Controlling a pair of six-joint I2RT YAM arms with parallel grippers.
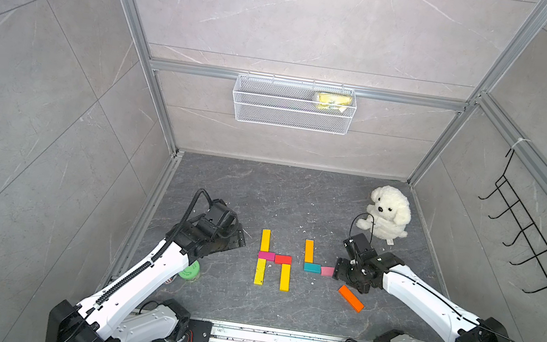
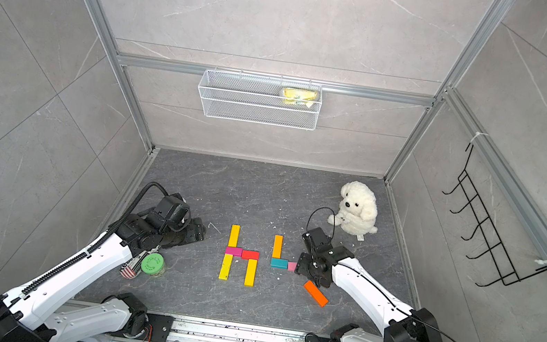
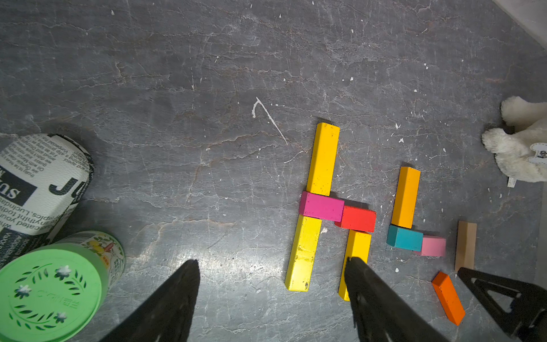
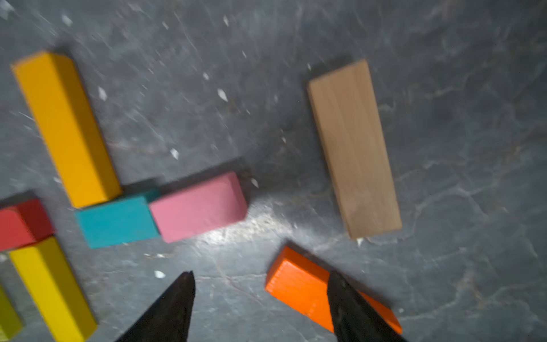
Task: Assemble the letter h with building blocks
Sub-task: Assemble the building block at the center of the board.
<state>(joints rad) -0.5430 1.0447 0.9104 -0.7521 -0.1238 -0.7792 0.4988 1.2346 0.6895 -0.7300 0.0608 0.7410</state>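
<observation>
Because the pink block (image 4: pixel 198 207) lies against the teal block (image 4: pixel 117 222) at the near end of the amber bar (image 4: pixel 66 127), right of the finished h (image 1: pixel 283 259), the right gripper (image 4: pixel 260 274), jaws apart and empty just beside it, could nudge that row askew or clip the orange bar (image 4: pixel 299 287). The left gripper (image 3: pixel 272 260), also spread and empty, hovers well left. Both wrist views show a tan bar (image 4: pixel 353 148) right of the pink block; the right arm (image 1: pixel 428 302) hides it in both top views.

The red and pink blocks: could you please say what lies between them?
The teal block, touching the pink block, apart from the red block; left wrist view.
</observation>
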